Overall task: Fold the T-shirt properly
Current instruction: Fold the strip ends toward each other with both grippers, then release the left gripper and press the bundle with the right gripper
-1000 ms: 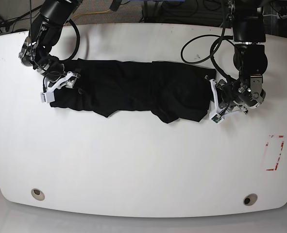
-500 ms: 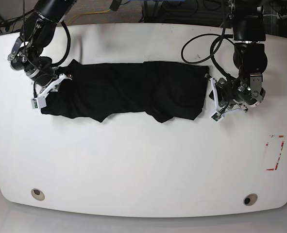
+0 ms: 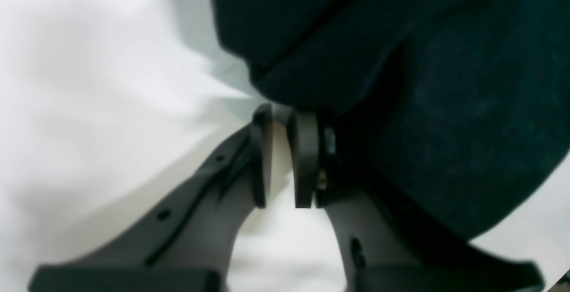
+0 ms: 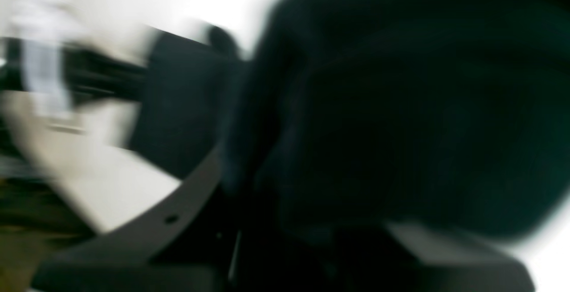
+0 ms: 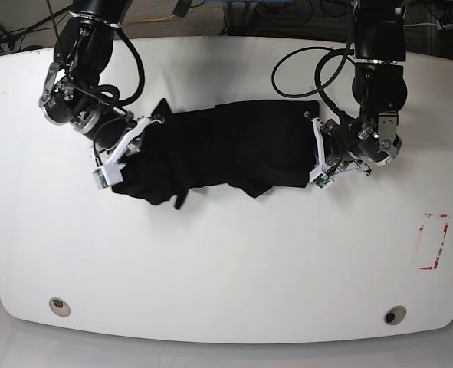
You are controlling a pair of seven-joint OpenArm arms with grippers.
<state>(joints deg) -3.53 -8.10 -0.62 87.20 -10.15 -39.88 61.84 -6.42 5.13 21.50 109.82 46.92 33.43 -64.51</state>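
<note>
The black T-shirt (image 5: 226, 146) lies bunched in a short band across the far half of the white table (image 5: 226, 261). My right gripper (image 5: 125, 152), on the base view's left, is shut on the shirt's left end. The right wrist view is blurred; there dark cloth (image 4: 401, 105) covers the gap beside one finger (image 4: 169, 216). My left gripper (image 5: 316, 157) sits at the shirt's right edge. In the left wrist view its fingers stand almost together, with the cloth (image 3: 401, 60) just beyond the gripper (image 3: 280, 114) tips.
A red rectangle mark (image 5: 433, 241) is on the table at the right. Two round holes (image 5: 57, 305) (image 5: 395, 314) sit near the front edge. Black cables (image 5: 303, 69) loop behind the left arm at the back.
The right gripper has closed on the shirt's left end and carried it rightward. The left gripper has shifted left with the right edge. The shirt is shorter and more bunched.
</note>
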